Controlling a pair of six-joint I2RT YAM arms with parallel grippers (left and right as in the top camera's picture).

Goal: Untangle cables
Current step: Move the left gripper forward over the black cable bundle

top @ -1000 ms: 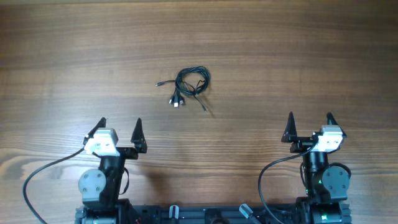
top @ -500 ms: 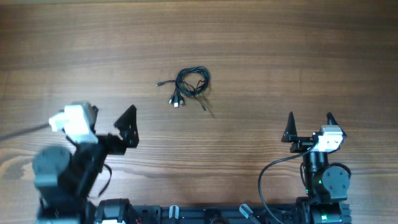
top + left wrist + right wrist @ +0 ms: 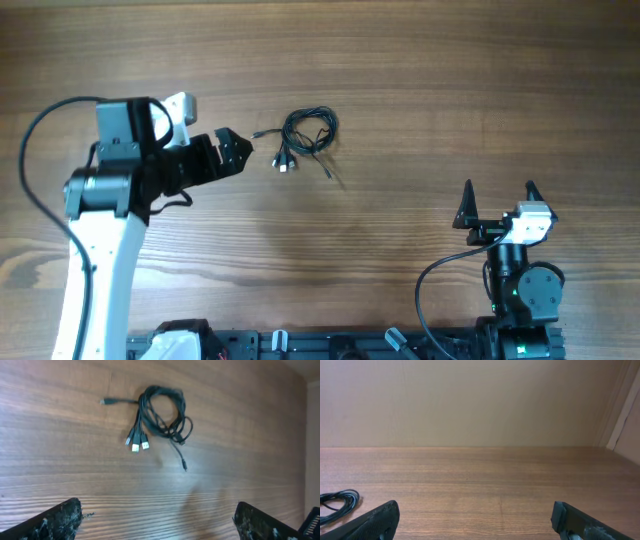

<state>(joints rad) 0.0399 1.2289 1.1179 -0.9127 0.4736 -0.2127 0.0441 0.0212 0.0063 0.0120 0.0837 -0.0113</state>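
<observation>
overhead view: the cables [image 3: 308,137] lie as one small black coil on the wooden tabletop [image 3: 400,60], in its far middle part. a cluster of plugs [image 3: 282,165] sticks out at the coil's near left, one loose end points left, and a thin tail trails off toward the near right. the left fingers [image 3: 232,152] reach out over the tabletop just left of the coil, apart from it; they stand wide and hold nothing. the right fingers [image 3: 467,205] hang near the front edge, well apart from the coil, also spread wide and empty.

left wrist view: the cables [image 3: 157,415] sit ahead of the left fingers [image 3: 55,522], roughly centred between the two tips, with pale plugs [image 3: 136,445] visible.

right wrist view: only the coil's edge [image 3: 337,505] shows at far left, beyond the right fingers [image 3: 375,522].
</observation>
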